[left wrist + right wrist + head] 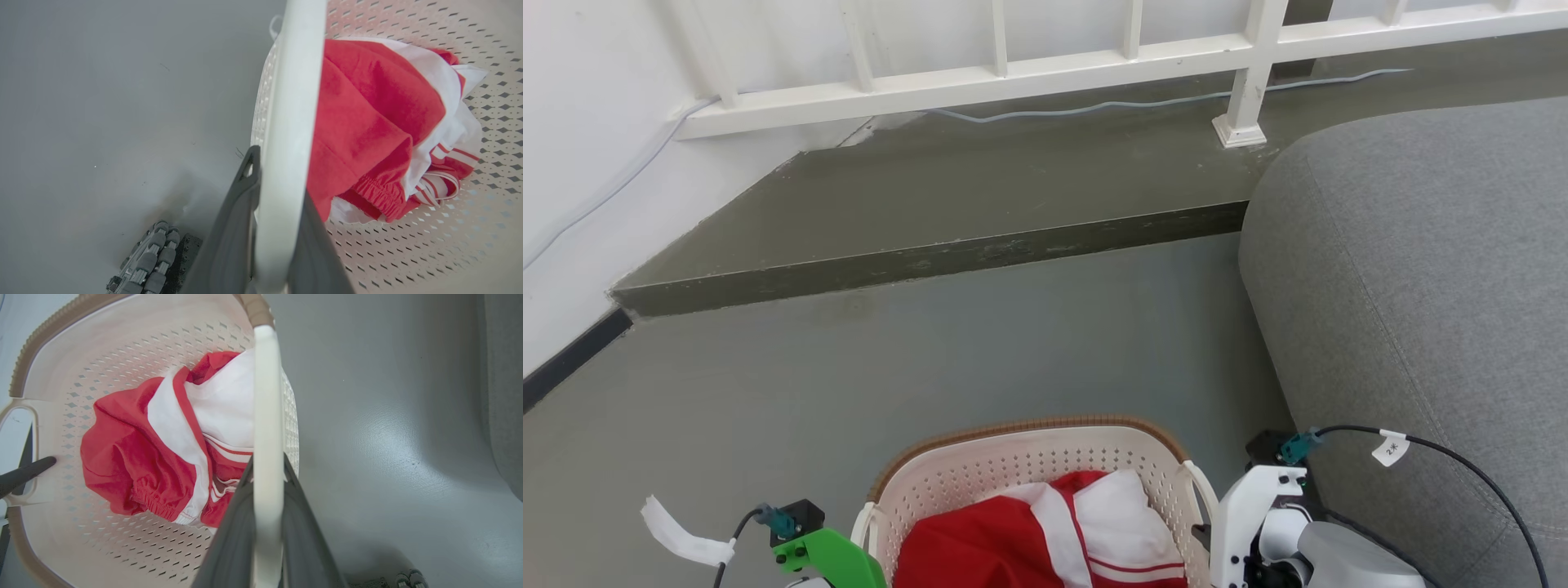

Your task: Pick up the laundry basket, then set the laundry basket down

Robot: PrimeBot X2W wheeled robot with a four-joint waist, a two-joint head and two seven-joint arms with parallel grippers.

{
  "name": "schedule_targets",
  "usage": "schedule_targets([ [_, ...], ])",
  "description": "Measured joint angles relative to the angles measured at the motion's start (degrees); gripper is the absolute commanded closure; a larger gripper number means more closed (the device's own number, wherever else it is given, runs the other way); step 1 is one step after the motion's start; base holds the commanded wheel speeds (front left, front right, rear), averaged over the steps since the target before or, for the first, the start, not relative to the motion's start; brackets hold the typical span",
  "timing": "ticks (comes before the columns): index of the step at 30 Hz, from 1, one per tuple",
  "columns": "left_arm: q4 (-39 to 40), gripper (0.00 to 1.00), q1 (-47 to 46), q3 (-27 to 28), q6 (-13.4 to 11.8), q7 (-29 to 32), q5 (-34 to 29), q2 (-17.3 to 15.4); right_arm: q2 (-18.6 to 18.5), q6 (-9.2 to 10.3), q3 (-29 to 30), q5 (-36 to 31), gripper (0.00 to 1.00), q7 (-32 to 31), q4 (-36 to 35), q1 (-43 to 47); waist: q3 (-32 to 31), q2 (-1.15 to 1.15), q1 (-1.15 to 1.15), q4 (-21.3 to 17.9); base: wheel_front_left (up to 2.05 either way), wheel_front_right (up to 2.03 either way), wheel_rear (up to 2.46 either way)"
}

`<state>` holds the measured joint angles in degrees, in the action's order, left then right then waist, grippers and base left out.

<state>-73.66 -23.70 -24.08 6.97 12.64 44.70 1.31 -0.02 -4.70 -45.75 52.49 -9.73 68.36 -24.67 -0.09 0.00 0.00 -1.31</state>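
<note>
The laundry basket (1029,457) is cream, perforated and brown-rimmed, and sits at the bottom centre of the head view between my two wrists. A red and white garment (1029,539) lies inside it. In the left wrist view my left gripper (282,179) is shut on the basket's white loop handle (290,102), one dark finger on each side. In the right wrist view my right gripper (267,465) is shut the same way on the opposite handle (267,396). Grey floor shows beyond the basket wall (122,347). I cannot tell whether the basket touches the floor.
A grey sofa (1421,286) bulks close on the right. A raised dark step (931,261) crosses ahead, with a white railing (1013,73) and a cable on it. A white wall runs along the left. My wheeled base (151,257) shows below the basket.
</note>
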Motion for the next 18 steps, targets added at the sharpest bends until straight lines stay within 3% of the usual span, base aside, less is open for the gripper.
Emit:
schedule_targets([
  [18,0.12,1.00,0.25,-0.38,-0.02,-0.02,0.67,-0.04,-0.08,0.38,-0.83,0.52,1.00,-0.41,-0.29,-0.01,0.44,0.00,0.00,0.15,0.00,0.00,0.00],
])
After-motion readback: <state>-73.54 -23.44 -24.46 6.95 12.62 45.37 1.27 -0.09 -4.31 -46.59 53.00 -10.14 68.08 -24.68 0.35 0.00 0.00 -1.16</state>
